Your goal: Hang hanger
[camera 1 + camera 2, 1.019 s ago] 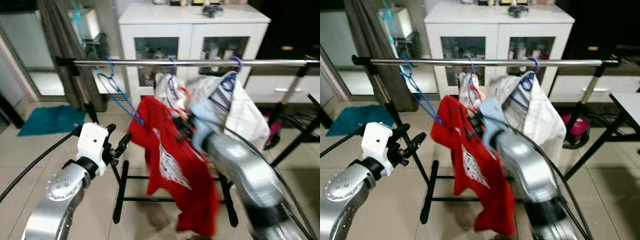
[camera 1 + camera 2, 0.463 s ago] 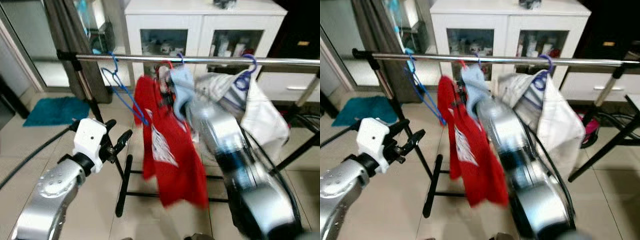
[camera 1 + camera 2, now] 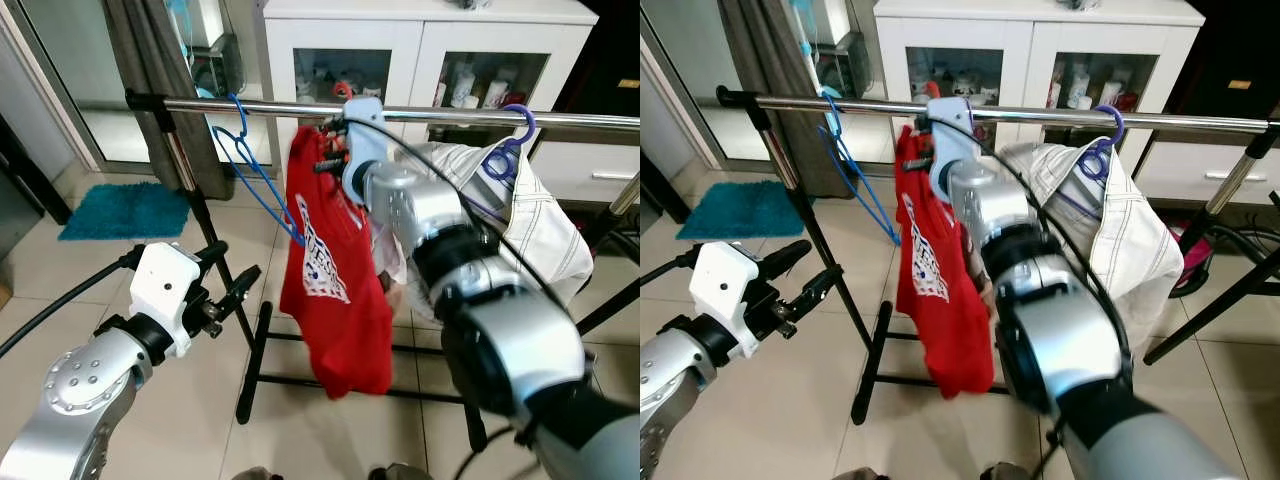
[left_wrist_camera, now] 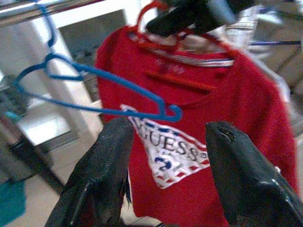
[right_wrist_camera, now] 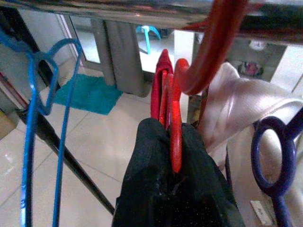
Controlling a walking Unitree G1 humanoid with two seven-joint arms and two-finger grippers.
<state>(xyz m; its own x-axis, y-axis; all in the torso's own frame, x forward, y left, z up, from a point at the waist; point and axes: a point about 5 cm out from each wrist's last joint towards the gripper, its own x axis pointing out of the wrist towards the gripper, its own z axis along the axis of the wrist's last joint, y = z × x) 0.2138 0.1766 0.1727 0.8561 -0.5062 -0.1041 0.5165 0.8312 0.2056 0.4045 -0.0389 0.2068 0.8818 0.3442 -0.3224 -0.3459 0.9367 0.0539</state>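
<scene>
A red T-shirt (image 3: 330,270) hangs from a red hanger (image 5: 176,118). My right gripper (image 5: 171,142) is shut on the hanger's neck, just under the chrome rail (image 3: 570,120). The red hook (image 5: 213,47) curves up across the rail; I cannot tell whether it rests on it. The right arm reaches up from the lower right, with its gripper (image 3: 328,160) at the shirt's collar. Low on the left my left gripper (image 3: 240,285) stands open, with nothing between its fingers (image 4: 109,161), facing the shirt from a short distance.
An empty blue hanger (image 3: 255,180) hangs on the rail left of the shirt. A white jacket (image 3: 530,210) on a purple hanger hangs to the right. Behind stand a white cabinet (image 3: 420,50) and a grey curtain (image 3: 150,60). A teal mat (image 3: 120,210) lies on the tiles.
My right arm has brought the red shirt and its hanger over to the rail. The camera has shifted. The left arm has hardly moved.
</scene>
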